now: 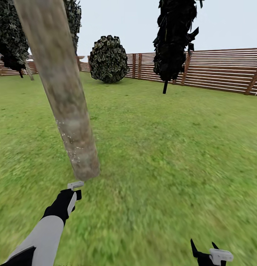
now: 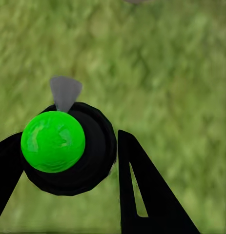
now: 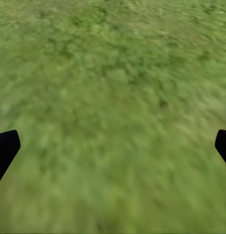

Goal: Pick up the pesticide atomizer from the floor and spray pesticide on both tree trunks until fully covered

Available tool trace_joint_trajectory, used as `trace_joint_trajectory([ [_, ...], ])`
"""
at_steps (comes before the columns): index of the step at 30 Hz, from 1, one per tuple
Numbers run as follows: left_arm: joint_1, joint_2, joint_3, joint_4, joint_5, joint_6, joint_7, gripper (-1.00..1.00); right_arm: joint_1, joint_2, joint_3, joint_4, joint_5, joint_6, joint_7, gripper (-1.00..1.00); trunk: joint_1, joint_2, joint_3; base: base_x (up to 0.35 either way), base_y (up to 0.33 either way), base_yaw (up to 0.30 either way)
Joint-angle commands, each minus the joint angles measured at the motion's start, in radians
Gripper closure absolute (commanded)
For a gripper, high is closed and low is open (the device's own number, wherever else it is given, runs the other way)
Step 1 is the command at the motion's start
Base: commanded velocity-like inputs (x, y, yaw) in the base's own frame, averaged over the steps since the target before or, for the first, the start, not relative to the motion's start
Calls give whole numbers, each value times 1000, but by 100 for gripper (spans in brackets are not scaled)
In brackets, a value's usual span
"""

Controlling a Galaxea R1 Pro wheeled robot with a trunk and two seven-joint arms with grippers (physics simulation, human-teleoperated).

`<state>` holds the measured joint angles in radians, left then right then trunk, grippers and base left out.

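**Atomizer held at foot of tree trunk**

While clamped between the jaws of the left gripper (image 2: pixel 69 161), the pesticide atomizer (image 2: pixel 69 151) appears in the left wrist view as a round black body with a bright green top and a small grey cone at its edge; no red cap or label can be made out from this angle.

- Left gripper (image 1: pixel 71 197): black, on a white and grey forearm, in the head view just below the base of the trunk, with a small pale part at its tip close to the bark.
- Tree trunk (image 1: pixel 63 92): thick, pale grey-brown, mottled, leaning across the view's upper left; base meets the grass (image 1: pixel 161 147).
- Second tree (image 1: pixel 174 37): dark jagged foliage, thin dark stem, well apart to the right.
- Round bush (image 1: pixel 108 59): near the fence.
- Fence (image 1: pixel 217 70): brown horizontal slats along the far edge of the lawn.
- Right gripper (image 1: pixel 206 251): low at the right, jaws apart over bare grass.
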<state>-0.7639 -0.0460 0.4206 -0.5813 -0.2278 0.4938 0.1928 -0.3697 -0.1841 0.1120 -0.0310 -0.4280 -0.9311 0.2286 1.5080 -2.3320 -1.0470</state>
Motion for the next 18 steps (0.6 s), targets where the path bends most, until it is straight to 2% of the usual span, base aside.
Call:
trace_joint_trajectory([
  [1,0,0,0,0,-1,0,1,100,0,0,0,0,0,0,0,-100,0,0,0,115,-274,272],
  [12,0,-1,0,6,-1,0,1,100,0,0,0,0,0,0,0,-100,0,0,0,122,-274,267],
  [18,0,0,0,20,-1,-1,1,100,0,0,0,0,0,0,0,-100,0,0,0,124,-274,34],
])
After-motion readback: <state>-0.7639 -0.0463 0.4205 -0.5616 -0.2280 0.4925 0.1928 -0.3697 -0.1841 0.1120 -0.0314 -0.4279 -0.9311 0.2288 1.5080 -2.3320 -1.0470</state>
